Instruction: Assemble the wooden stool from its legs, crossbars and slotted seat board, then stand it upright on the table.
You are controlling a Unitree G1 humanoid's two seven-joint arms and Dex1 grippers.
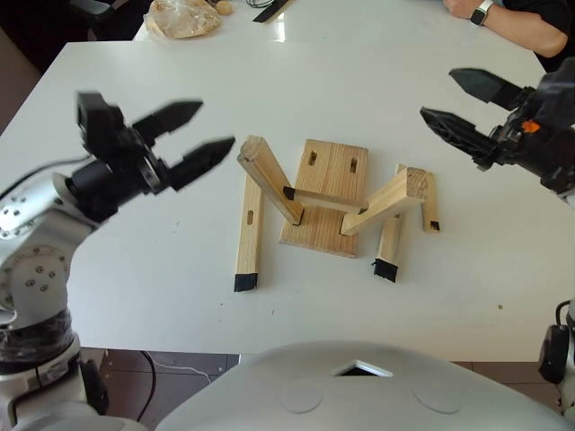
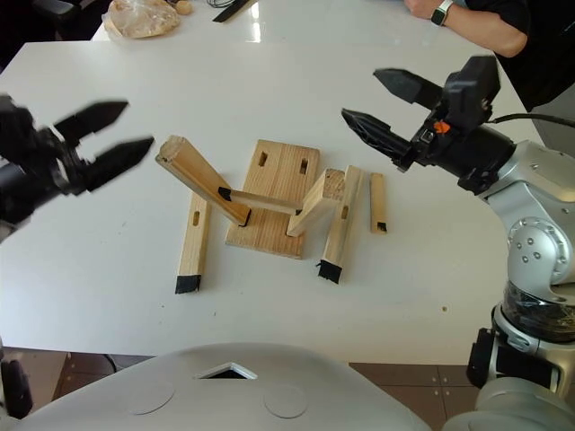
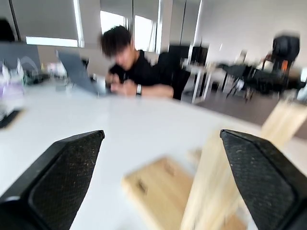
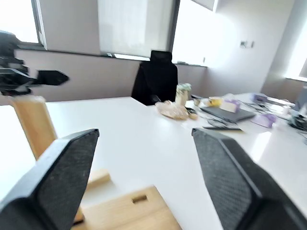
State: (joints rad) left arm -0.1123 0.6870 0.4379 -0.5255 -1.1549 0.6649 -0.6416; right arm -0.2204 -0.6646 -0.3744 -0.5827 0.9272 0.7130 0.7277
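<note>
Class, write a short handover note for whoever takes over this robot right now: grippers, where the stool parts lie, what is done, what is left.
Left gripper: open, empty, above the table, left of the parts.
Right gripper: open, empty, above the table, right of them.
Seat board: flat mid-table, slots up.
Leg frame: two legs that appear joined by one crossbar, standing upright in two of the board's slots.
Loose legs: one left of the board, one right of it, with a spare crossbar beside that.
Done: one leg pair joined.
Left: join the second pair, fit that pair into the board, stand it upright.
</note>
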